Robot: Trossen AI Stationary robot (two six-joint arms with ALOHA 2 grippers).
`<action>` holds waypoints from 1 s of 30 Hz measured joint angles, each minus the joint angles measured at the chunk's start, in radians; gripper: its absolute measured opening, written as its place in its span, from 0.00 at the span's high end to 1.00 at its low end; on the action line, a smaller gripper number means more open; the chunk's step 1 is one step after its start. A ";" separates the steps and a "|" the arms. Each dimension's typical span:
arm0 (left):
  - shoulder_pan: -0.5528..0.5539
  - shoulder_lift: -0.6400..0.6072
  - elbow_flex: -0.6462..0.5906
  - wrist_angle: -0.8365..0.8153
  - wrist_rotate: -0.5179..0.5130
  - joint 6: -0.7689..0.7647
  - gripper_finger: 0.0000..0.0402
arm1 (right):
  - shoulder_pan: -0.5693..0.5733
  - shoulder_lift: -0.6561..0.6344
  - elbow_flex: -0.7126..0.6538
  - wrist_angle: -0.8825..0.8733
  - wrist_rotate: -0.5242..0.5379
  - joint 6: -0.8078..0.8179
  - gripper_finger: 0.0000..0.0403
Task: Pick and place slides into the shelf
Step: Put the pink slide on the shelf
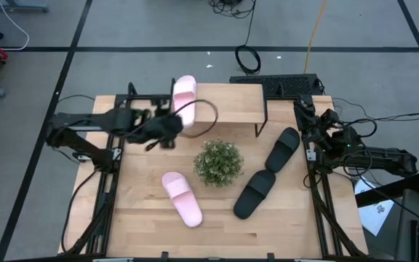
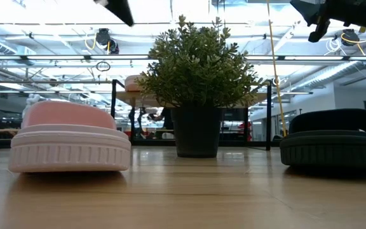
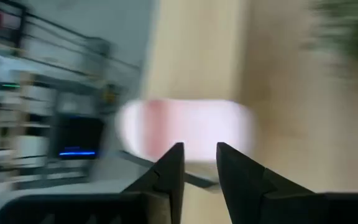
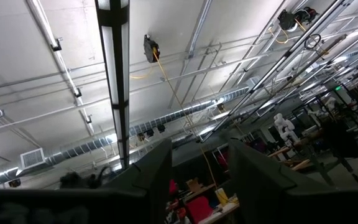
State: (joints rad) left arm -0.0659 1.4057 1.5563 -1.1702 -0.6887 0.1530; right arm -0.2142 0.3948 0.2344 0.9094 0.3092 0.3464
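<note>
The shelf (image 1: pixel 231 102) stands at the table's far middle. One pink slide (image 1: pixel 184 94) lies crosswise on the left end of its plank top. My left gripper (image 1: pixel 172 125) hovers just near of that slide, open and empty. The left wrist view, which is blurred, shows the slide (image 3: pixel 185 127) beyond the fingertips. The other pink slide (image 1: pixel 182 198) lies flat on the table at the near middle. Two black slides (image 1: pixel 282 149) (image 1: pixel 254 193) lie flat on the table to the right of the plant. My right gripper (image 1: pixel 313 127) waits at the right edge, open, pointing up at the ceiling.
A potted green plant (image 1: pixel 218 161) stands mid-table between the slides and in front of the shelf. A keyboard (image 1: pixel 278 84) lies beyond the table's far edge. Bare tabletop (image 1: pixel 151 153) lies left of the plant.
</note>
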 joint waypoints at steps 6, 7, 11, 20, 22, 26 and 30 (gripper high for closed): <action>-0.194 -0.023 0.042 -0.120 0.104 -0.375 0.76 | 0.000 0.004 0.000 0.000 -0.001 -0.028 0.63; -0.225 -0.022 0.042 -0.117 0.123 -0.428 0.76 | 0.000 0.003 0.000 0.001 -0.001 -0.033 0.63; -0.333 0.015 0.042 -0.113 0.181 -0.604 0.76 | 0.000 0.003 0.000 0.014 -0.029 -0.045 0.63; -0.467 0.162 0.041 -0.081 0.347 -0.941 0.76 | 0.000 0.002 0.000 0.055 -0.131 -0.045 0.63; -0.481 0.202 0.041 -0.055 0.372 -0.982 0.76 | 0.000 0.003 0.000 0.051 -0.135 -0.045 0.63; -0.497 0.283 0.041 -0.016 0.401 -1.064 0.76 | 0.000 0.003 0.000 0.051 -0.177 -0.045 0.63; -0.507 0.338 0.040 0.034 0.419 -1.131 0.76 | 0.000 0.003 0.000 0.051 -0.184 -0.045 0.63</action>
State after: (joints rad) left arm -0.5726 1.7436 1.5967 -1.1361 -0.2701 -0.9779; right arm -0.2142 0.3977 0.2344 0.9604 0.1253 0.3016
